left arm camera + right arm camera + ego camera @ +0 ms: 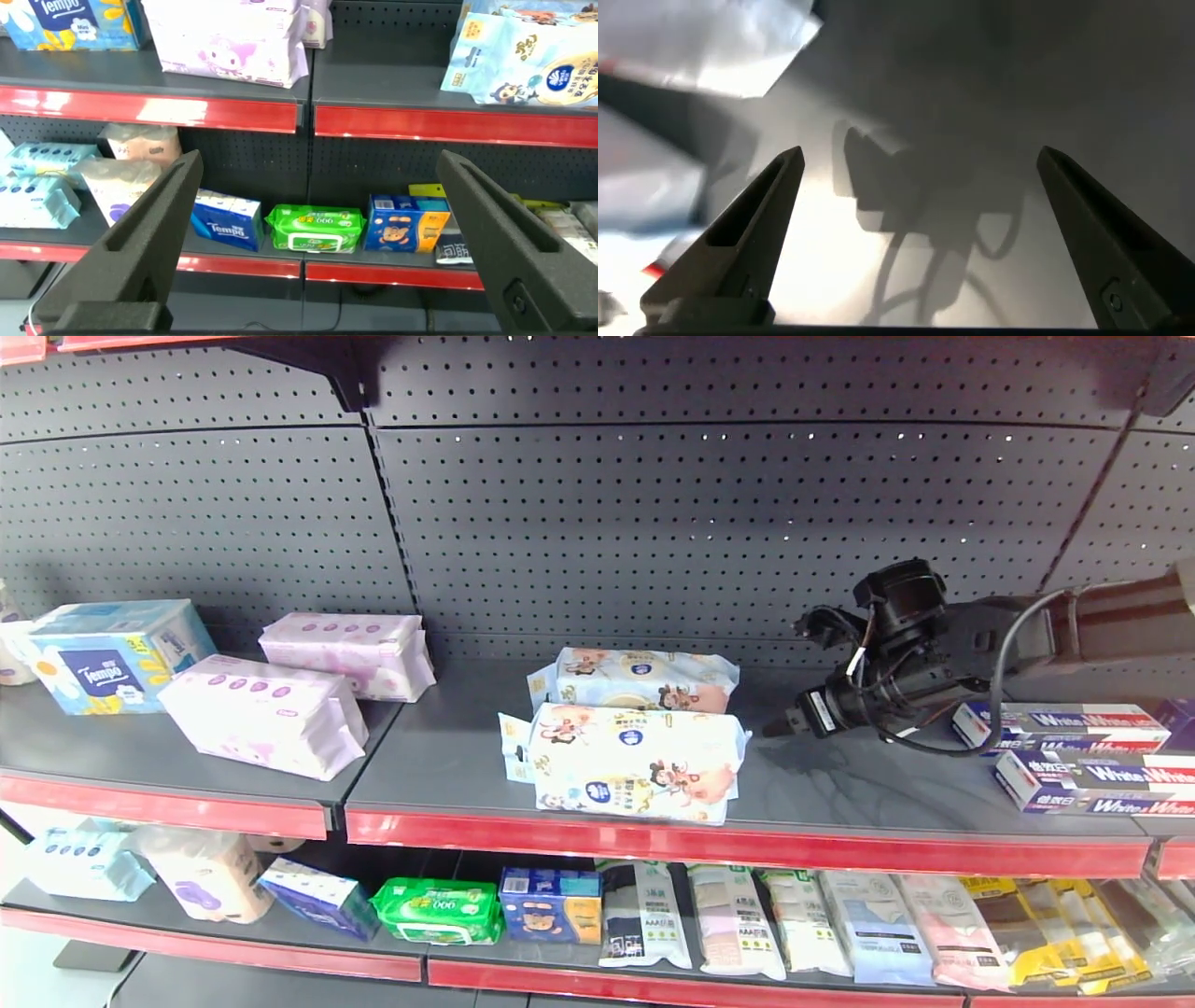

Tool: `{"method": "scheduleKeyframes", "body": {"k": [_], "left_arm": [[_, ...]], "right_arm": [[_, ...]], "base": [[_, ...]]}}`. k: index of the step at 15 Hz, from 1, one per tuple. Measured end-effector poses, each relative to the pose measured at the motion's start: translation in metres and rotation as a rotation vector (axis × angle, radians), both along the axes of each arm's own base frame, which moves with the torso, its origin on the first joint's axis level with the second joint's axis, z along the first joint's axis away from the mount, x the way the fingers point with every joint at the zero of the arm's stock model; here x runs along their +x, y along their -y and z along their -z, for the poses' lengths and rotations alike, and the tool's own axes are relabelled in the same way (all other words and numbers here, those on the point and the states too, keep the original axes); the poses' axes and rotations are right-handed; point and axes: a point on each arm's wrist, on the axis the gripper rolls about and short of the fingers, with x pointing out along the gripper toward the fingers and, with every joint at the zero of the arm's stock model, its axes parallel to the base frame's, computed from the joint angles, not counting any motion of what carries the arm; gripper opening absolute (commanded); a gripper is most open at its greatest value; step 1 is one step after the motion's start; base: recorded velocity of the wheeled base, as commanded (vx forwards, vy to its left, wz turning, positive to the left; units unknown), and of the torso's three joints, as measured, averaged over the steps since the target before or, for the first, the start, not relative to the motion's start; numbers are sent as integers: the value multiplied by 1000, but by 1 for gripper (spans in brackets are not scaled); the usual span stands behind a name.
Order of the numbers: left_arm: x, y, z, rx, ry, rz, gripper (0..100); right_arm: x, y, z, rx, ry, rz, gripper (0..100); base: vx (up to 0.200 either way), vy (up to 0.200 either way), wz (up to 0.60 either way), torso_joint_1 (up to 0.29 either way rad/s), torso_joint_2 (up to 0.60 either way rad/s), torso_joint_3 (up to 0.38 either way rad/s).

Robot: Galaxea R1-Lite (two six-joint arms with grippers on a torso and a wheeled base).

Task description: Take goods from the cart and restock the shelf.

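Right gripper (780, 726) hangs just right of the front cartoon-print tissue pack (635, 761), low over the bare grey upper shelf (840, 798), with its arm coming in from the right. Head view gives it side-on, so the finger gap is hard to judge there. The right wrist view settles it: fingers spread wide, nothing held, plain shelf surface under them.

Left gripper (318, 157) is spread just as wide and holds nothing. It sits out in front of the shelving, lower than the cartoon pack. Its wrist view looks straight at the goods below that pack and a bit to its left: a green wet-wipes pack (316, 229), a blue box (406, 222) and a small blue tissue pack (227, 219).

Room-wise, the free stretch runs right of the cartoon pack up to the toothpaste boxes (1074, 726). A second cartoon pack (644, 679) sits right behind it, and the pink packs (266, 714) are well to its left. The front pack itself lies right at the red front lip (747, 847).

Labels: cartoon figures and a round blue logo on the pack, and big white lettering on the blue-and-red toothpaste boxes.
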Motion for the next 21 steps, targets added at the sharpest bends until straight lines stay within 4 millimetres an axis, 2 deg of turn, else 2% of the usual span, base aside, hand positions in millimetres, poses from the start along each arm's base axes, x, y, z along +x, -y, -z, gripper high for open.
{"method": "scheduleKeyframes", "body": {"k": [6,14,21], "left_arm": [[0,0,0,0,0,0,100],[0,0,0,0,0,0,100],[0,0,0,0,0,0,100]], "right_arm": [[-23,-21,-8,38,-22,-10,100],[-32,-40,-12,55,-21,-44,100],[-32,-47,-12,58,-16,-60,100]], "base": [[0,0,0,0,0,0],[0,0,0,0,0,0],[0,0,0,0,0,0]]}}
